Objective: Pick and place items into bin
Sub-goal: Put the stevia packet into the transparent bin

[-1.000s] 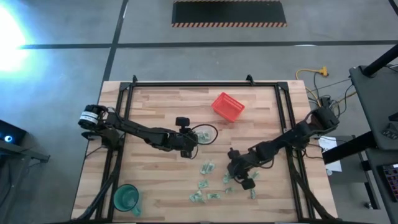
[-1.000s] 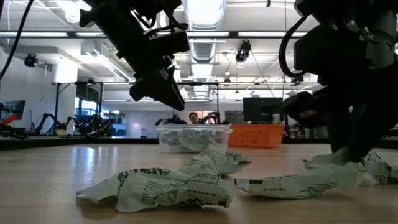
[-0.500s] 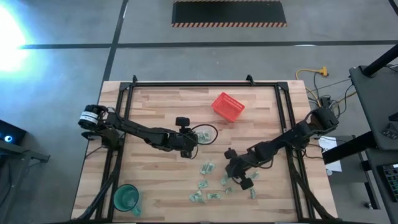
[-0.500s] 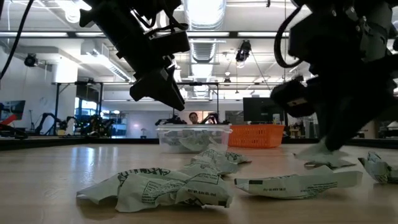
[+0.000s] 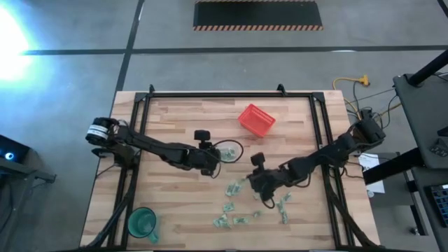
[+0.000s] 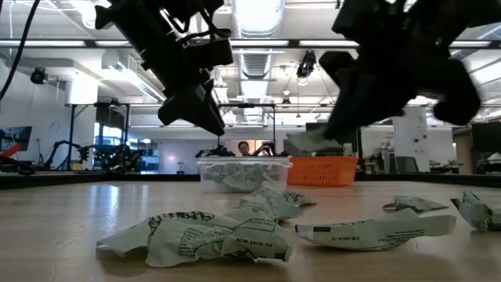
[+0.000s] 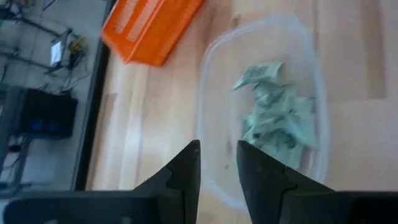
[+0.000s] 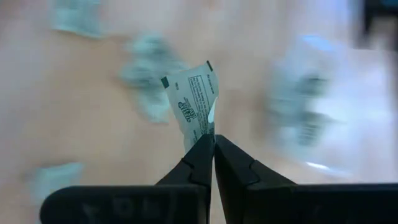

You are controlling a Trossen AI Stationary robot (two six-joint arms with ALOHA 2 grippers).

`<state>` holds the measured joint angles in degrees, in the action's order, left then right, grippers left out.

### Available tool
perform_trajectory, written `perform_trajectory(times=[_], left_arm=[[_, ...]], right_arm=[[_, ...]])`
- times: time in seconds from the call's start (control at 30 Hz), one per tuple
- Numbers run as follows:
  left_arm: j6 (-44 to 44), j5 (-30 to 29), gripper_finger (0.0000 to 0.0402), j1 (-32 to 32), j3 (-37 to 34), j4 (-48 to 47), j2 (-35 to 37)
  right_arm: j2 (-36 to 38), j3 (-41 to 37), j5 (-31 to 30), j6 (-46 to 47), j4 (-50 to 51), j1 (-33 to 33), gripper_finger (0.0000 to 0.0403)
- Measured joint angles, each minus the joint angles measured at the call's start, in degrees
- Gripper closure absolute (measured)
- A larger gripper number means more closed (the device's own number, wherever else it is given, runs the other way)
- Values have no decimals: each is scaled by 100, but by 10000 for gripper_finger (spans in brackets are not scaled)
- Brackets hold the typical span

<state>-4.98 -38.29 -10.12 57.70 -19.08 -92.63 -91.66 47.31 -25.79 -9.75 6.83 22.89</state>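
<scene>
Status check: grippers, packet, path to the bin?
Right gripper shut on one packet, lifted. Left gripper open beside bin. Loose packets remain.

in the right wrist view the bin (image 8: 311, 106) and the loose items (image 8: 146, 84) on the table are smeared with blur — no print is readable. in the left wrist view the bin's near rim (image 7: 261, 193) is hidden behind the left gripper's fingers (image 7: 186, 174).

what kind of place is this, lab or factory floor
Most likely a robotics lab or workshop: a wooden table in a black metal frame on a concrete floor, open ceiling ducts with strip lights, and more robot arms on benches behind.
</scene>
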Motion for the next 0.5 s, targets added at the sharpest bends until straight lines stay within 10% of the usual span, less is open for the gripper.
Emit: perform_trajectory(times=[0.17,0.5], left_arm=[[556,-297,314,-80,-3,-595,384],[1530,-334,314,-715,-9,-1464,1352]], right_arm=[[18,-6,-1116,-236,-140,-99,395],[8,-20,-1079,-576,-884,-856,394]])
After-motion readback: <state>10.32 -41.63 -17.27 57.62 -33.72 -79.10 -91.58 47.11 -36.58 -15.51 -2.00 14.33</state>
